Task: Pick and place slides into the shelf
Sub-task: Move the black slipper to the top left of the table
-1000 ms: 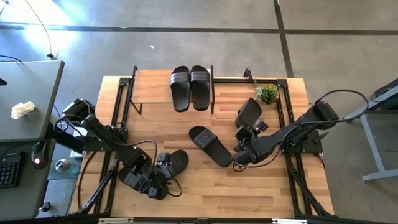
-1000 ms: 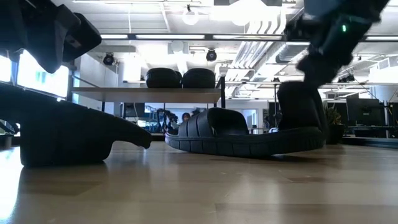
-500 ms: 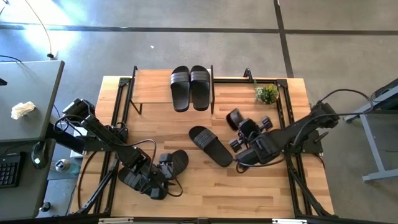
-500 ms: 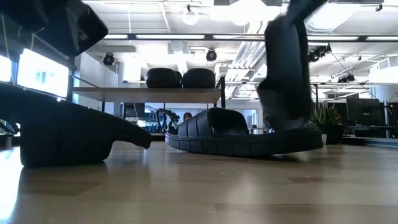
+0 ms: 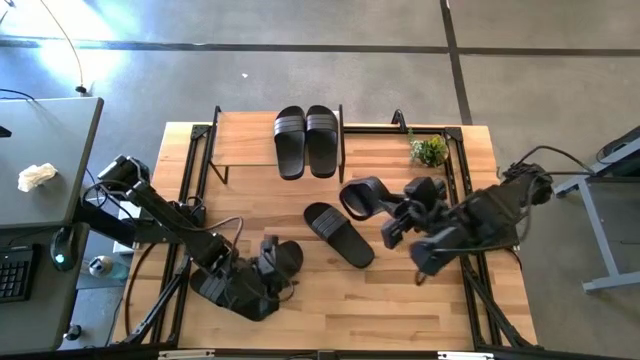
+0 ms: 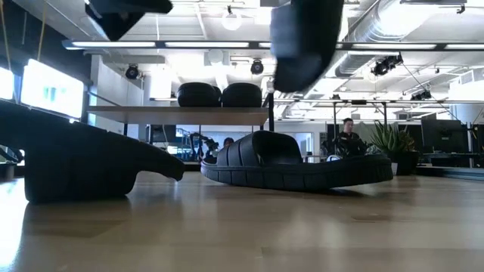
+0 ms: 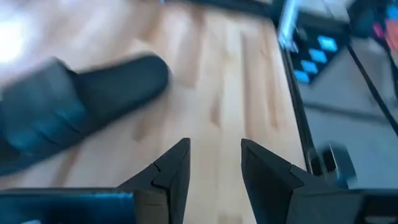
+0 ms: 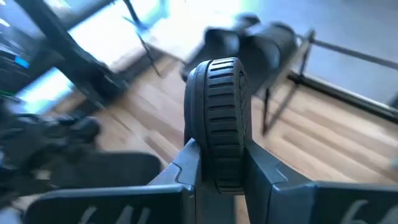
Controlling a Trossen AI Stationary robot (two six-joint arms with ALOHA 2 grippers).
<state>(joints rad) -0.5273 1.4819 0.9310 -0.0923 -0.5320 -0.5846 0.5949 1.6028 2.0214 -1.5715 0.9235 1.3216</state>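
Observation:
The shelf (image 5: pixel 245 138) stands at the table's far edge, with two black slides (image 5: pixel 290 140) (image 5: pixel 322 138) side by side on its top board; the low view shows the shelf (image 6: pixel 178 113) too. A third slide (image 5: pixel 338 233) lies flat mid-table. A fourth slide (image 5: pixel 287 256) lies near the table's near-left part, and my open left gripper (image 7: pixel 214 155) (image 5: pixel 268 264) hovers beside it without touching. My right gripper (image 8: pixel 219 149) (image 5: pixel 395 212) is shut on a fifth slide (image 5: pixel 362 197), held above the table right of centre. A sixth slide lies next to the fourth. My right gripper pinches the slide's end nearest the arm (image 8: pixel 217 165) between its two fingers (image 8: pixel 186 168), one on each flat face. The ridged rim (image 8: pixel 221 106) faces the wrist camera. The slide is lifted clear (image 6: pixel 302 38), on edge, reaching from the fingers toward the table's left.
A small green plant (image 5: pixel 430 150) sits at the far-right corner. Black frame rails run along the table's sides (image 5: pixel 465 180). Bare wood lies near the table's near edge (image 5: pixel 360 300). A person (image 6: pixel 348 134) sits in the room beyond.
My right gripper has lifted its slide off the table and carried it mostly straight up. The slide has swung from standing near the right side to hanging clear above the mid-table slide. My left gripper has risen a little beside its slide.

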